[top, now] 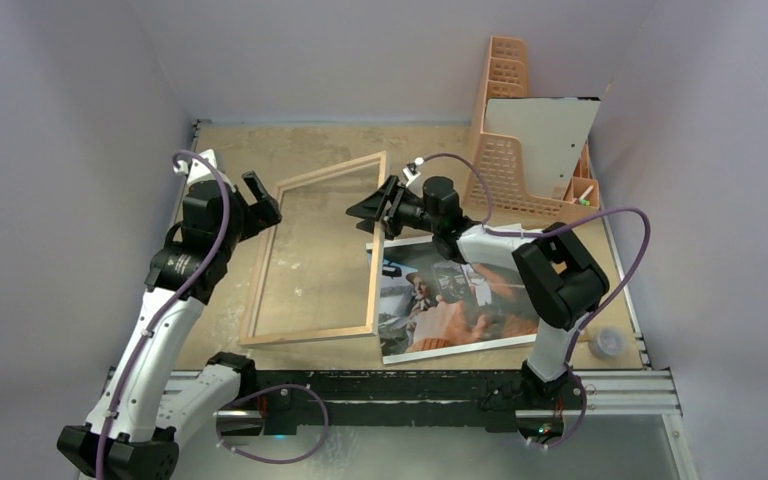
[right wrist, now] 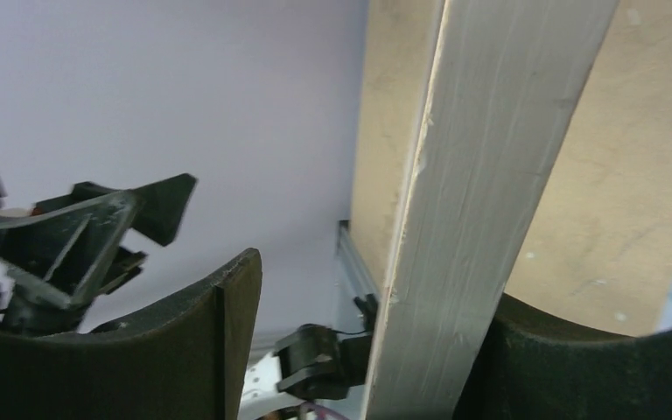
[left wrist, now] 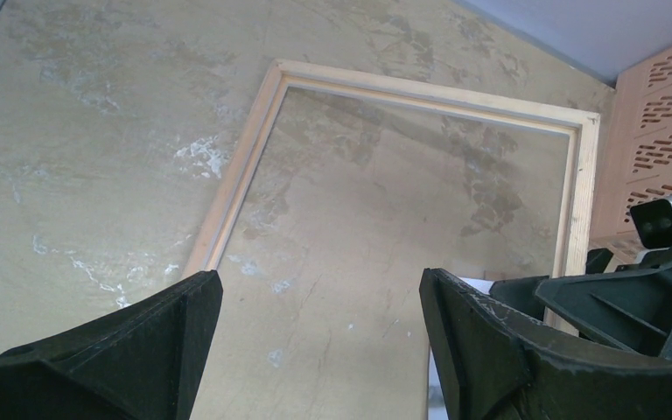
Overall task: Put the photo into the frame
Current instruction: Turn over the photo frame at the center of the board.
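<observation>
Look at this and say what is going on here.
Two robot arms are working on a frame lying flat on the table. The right gripper straddles its right rail, jaws open. The left gripper hovers open over the far left corner. The photo lies beside the frame, not yet in it.

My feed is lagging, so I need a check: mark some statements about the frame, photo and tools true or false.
1. The photo sits inside the frame. False: it lies outside, on the frame's right.
2. The left tool is open and empty. True.
3. The frame's rim passes between the fingers of the right tool. True.
4. The orange basket stands at the far left. False: it stands at the far right.
</observation>
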Controlling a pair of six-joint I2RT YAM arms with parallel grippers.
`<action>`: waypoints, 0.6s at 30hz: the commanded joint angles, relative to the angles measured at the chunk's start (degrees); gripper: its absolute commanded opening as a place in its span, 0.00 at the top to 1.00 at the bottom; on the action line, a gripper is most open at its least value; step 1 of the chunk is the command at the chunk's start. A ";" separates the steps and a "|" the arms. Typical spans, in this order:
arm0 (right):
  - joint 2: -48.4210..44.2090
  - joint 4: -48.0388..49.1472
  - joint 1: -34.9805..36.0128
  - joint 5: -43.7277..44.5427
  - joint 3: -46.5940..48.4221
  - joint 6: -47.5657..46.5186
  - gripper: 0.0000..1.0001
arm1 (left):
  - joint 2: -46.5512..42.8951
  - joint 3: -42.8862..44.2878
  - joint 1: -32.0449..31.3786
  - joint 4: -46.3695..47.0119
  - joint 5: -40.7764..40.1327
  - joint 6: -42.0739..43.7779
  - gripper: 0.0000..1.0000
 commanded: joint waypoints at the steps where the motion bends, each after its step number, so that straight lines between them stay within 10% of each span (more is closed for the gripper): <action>1: -3.61 -11.91 -0.29 5.56 4.28 -12.26 0.34 | 0.47 -0.49 0.25 2.65 0.88 -0.55 0.13; 10: 1.58 -20.45 0.63 10.53 10.37 -17.36 0.41 | 1.79 -2.22 0.25 4.35 2.71 -0.85 0.13; 18: 6.25 -12.31 2.99 15.02 11.22 -8.33 0.74 | 2.90 -2.77 0.25 4.28 3.72 -0.43 0.13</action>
